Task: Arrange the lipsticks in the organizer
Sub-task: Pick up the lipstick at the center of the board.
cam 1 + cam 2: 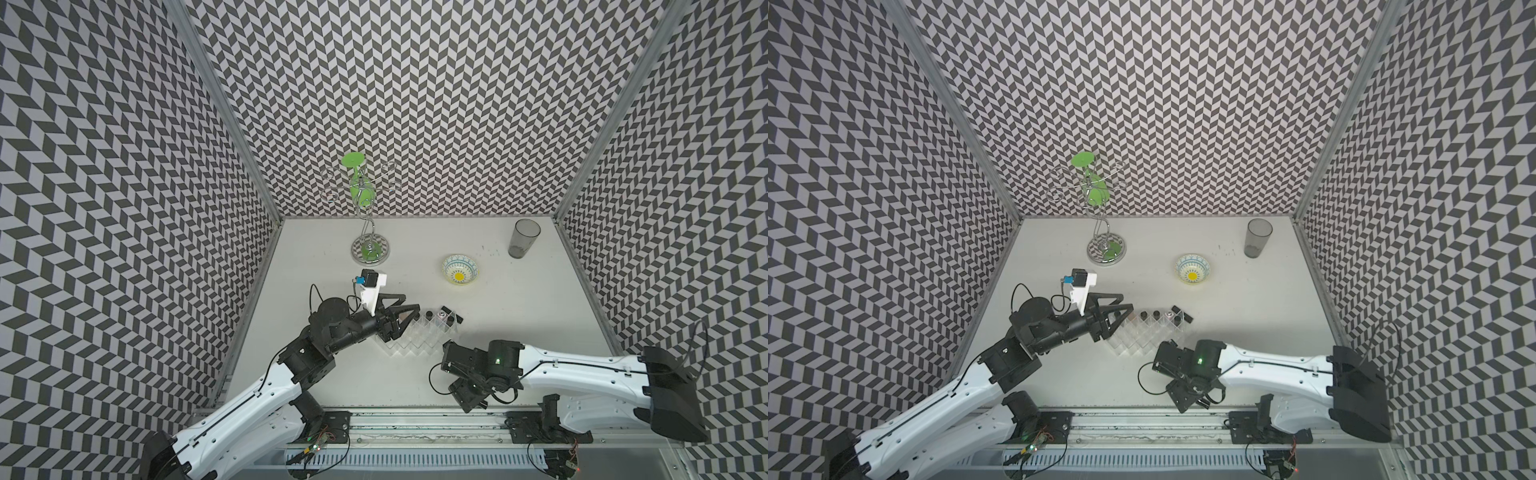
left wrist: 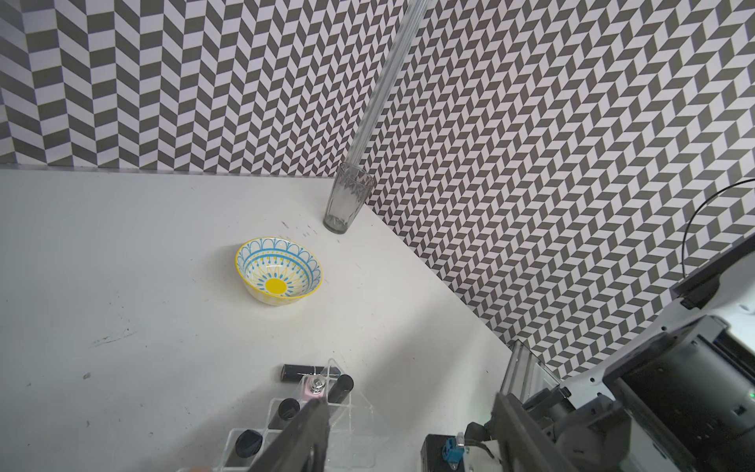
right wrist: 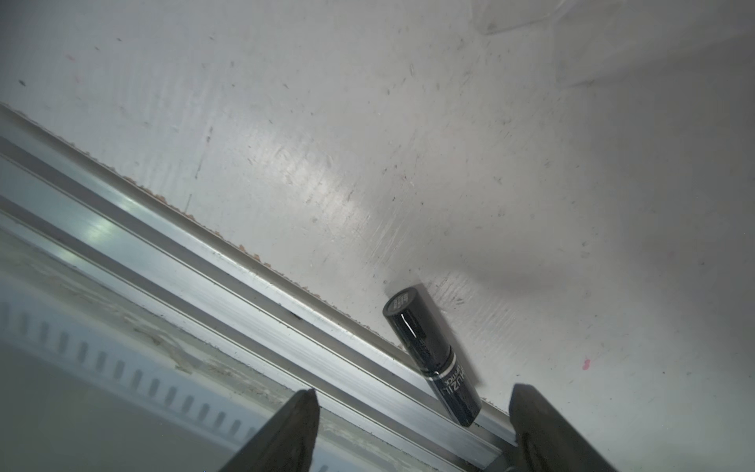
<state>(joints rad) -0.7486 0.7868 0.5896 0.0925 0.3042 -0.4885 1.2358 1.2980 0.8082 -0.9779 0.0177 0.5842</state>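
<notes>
Where both top views show it, the organizer [image 1: 415, 340] [image 1: 1142, 338] holds black lipsticks [image 1: 428, 314] upright in its back cells. The left gripper [image 1: 411, 303] is at its end, fingers spread, pinching nothing. Bowl [image 1: 445, 266] and tumbler [image 1: 521, 245] stand well beyond the organizer. Left wrist: three black tubes [image 2: 289, 408] and a pink tube [image 2: 313, 388] sit in cells, and a lying black tube [image 2: 300, 372] is just behind the organizer. The bowl's inside is bare. Right wrist: the right gripper [image 3: 408, 412] has fingers spread, and a stray lipstick [image 3: 433, 355] lies ungripped, apart from the organizer.
</notes>
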